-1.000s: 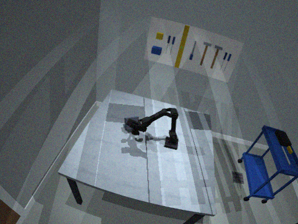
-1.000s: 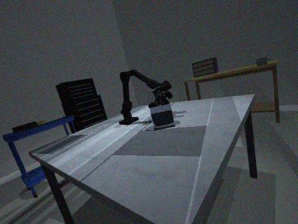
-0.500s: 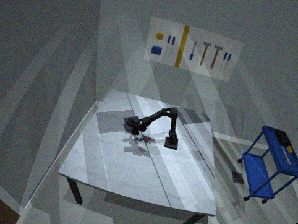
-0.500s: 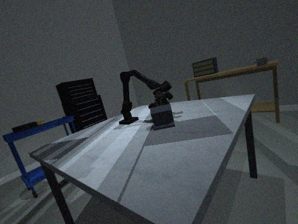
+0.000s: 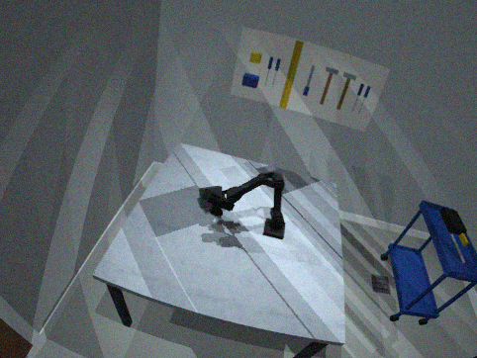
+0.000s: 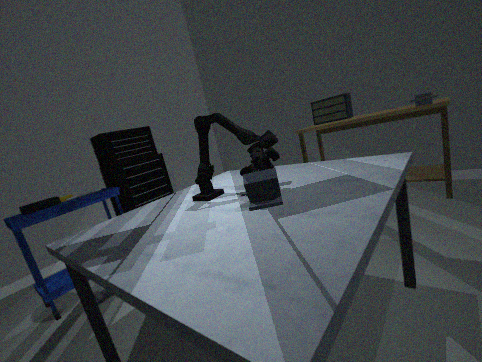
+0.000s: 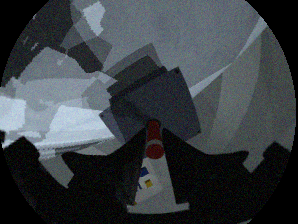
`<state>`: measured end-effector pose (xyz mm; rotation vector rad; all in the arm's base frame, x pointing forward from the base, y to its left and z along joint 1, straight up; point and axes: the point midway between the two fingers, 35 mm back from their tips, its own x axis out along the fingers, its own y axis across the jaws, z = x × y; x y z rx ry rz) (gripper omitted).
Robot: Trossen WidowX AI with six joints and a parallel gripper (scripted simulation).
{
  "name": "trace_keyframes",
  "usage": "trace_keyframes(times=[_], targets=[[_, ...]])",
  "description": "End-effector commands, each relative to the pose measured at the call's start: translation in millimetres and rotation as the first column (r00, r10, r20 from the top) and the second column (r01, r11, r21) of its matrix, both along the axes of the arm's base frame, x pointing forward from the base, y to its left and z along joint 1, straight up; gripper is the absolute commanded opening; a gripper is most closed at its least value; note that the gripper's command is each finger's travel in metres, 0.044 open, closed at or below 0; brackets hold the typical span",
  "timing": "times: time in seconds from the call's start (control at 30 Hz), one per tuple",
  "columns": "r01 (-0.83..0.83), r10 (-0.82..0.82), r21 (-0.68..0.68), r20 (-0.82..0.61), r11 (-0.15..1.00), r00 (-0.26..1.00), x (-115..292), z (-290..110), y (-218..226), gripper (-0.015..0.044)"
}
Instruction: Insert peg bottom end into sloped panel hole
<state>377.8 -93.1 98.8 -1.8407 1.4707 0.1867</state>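
Observation:
The sloped panel [image 6: 263,189] [image 7: 156,99] is a dark block on the table [image 5: 223,277] [image 6: 225,260], in front of the arm's base. In the top view the panel is mostly hidden under the arm. My gripper [image 5: 214,200] [image 6: 261,159] [image 7: 154,165] hangs right over the panel's face. In the wrist view a thin red peg [image 7: 154,137] runs from between my fingers up to the panel, its far end at the panel's face. The fingers meet the peg on either side and look closed on it. The hole itself is hidden by the peg.
A blue cart [image 5: 430,262] [image 6: 45,235] stands off the table beside the arm's base [image 5: 274,228] [image 6: 207,192]. A black drawer cabinet [image 6: 132,167] and a wooden bench [image 6: 380,125] stand further back. A tool board [image 5: 309,76] hangs on the wall.

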Motion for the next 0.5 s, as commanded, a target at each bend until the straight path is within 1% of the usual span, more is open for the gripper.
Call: trace_keyframes(times=[0.0, 0.33, 0.47], targets=[[0.0, 0.0, 0.0, 0.0, 1.0, 1.0, 0.0, 0.1, 0.1, 0.0184], [0.0, 0.0, 0.002, -0.001, 1.0, 1.0, -0.8, 1.9, 3.6, 0.044], [0.0, 0.0, 0.005, -0.002, 1.0, 1.0, -2.1, 4.7, 9.2, 0.044]])
